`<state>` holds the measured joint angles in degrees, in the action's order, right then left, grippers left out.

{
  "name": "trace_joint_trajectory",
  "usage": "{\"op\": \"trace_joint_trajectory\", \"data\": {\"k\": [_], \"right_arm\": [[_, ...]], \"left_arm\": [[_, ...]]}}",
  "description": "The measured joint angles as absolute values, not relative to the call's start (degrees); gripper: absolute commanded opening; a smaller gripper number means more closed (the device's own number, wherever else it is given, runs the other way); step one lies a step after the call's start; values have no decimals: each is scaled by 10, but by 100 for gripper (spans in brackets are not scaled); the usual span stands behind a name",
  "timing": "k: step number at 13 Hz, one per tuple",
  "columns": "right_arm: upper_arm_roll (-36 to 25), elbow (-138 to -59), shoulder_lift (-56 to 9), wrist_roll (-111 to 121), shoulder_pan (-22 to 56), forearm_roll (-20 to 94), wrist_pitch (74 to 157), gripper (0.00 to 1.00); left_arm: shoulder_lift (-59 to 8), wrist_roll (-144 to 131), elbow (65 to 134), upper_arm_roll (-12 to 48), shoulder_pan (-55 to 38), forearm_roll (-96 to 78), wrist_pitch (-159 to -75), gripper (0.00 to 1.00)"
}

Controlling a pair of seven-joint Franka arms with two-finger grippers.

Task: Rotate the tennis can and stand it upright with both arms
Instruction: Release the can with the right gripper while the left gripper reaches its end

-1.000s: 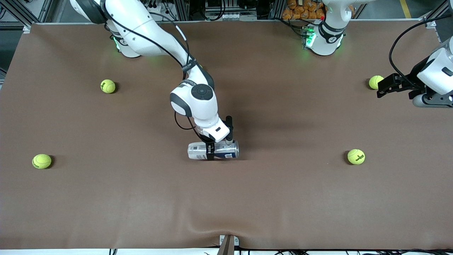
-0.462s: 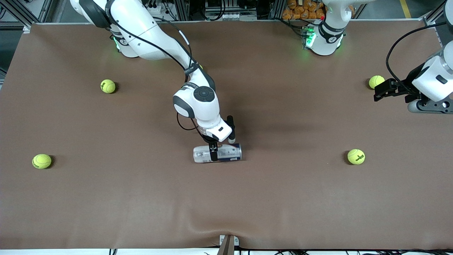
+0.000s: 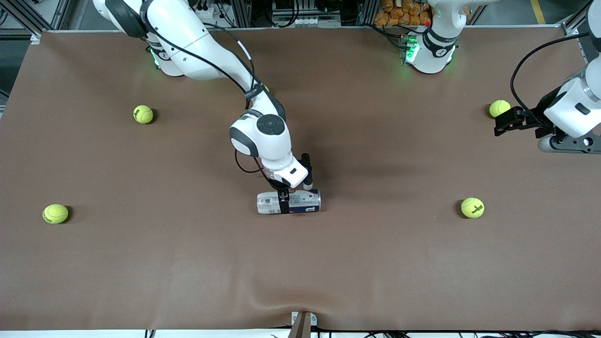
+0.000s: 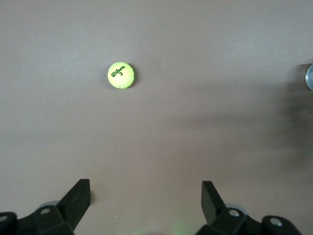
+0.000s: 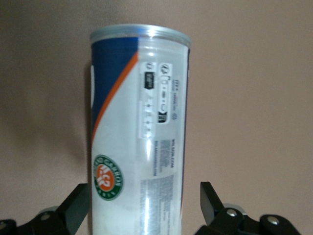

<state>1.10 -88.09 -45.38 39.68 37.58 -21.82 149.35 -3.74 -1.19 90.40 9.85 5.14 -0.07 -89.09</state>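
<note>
The tennis can lies on its side in the middle of the brown table, its long axis running between the two arms' ends. My right gripper reaches down over its middle, one finger showing across the label. In the right wrist view the can lies between the open fingers of the right gripper; one finger is at its side and the other stands apart from it. My left gripper is open and empty, up over the left arm's end of the table, and shows open in its wrist view.
Several yellow tennis balls lie about: one beside the left gripper, one nearer the front camera, and two toward the right arm's end. The left wrist view shows one ball on bare table.
The can has shifted a little toward the left arm's end and rolled, showing a different part of its label. The left gripper has drifted slightly.
</note>
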Motion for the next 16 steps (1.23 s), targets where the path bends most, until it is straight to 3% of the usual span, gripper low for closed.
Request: {"op": "trace_joint_trajectory", "data": {"k": [7, 12, 16], "right_arm": [[11, -877, -422, 388, 372, -172, 1481, 100], [8, -883, -356, 234, 369, -97, 1365, 100], [-1, -896, -306, 116, 314, -97, 1323, 100]], "left_arm": [[-141, -40, 909, 132, 33, -107, -986, 100], [-241, -76, 912, 139, -42, -259, -1102, 100], [-338, -93, 916, 140, -112, -408, -1277, 100]]}}
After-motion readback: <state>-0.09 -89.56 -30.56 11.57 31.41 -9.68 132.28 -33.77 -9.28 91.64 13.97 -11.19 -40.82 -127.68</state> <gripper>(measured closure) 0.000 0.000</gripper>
